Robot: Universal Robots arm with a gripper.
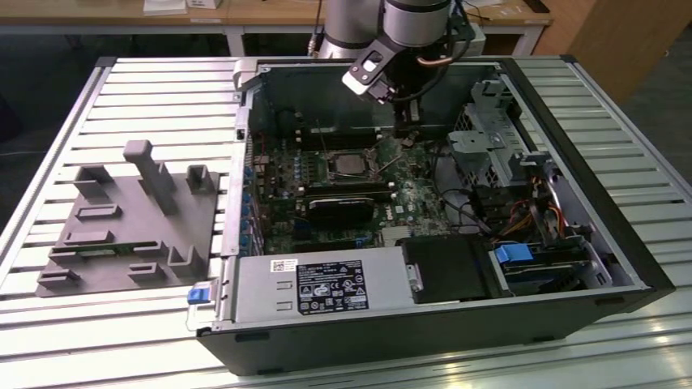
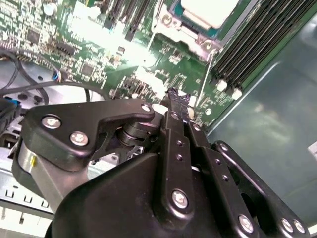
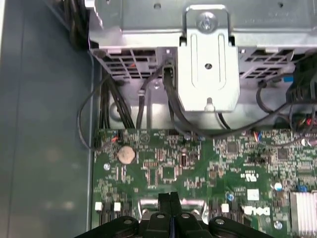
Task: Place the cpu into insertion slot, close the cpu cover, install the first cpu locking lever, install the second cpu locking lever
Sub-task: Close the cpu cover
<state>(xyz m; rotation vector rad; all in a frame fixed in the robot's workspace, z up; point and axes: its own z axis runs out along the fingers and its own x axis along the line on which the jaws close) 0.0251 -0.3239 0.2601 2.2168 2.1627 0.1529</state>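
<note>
The cpu (image 2: 208,9) sits in the insertion slot (image 1: 321,162), my gripper (image 1: 407,139) empty beside it.
I judge step one done. The fingertips (image 3: 165,201), pressed together on nothing, hang over the motherboard (image 3: 168,168) at the exterior view's right of the socket. Whether the cpu cover and locking levers are fastened, I cannot tell.

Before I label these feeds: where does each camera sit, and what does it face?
Exterior view: above, looking down into the open computer case; arm and tool show.
First wrist view: on the wrist, facing circuit board and metal bracket; the tool shows.
Second wrist view: on the wrist, facing board and chip; the tool shows.
Both wrist views share the board and the shut tool.
</note>
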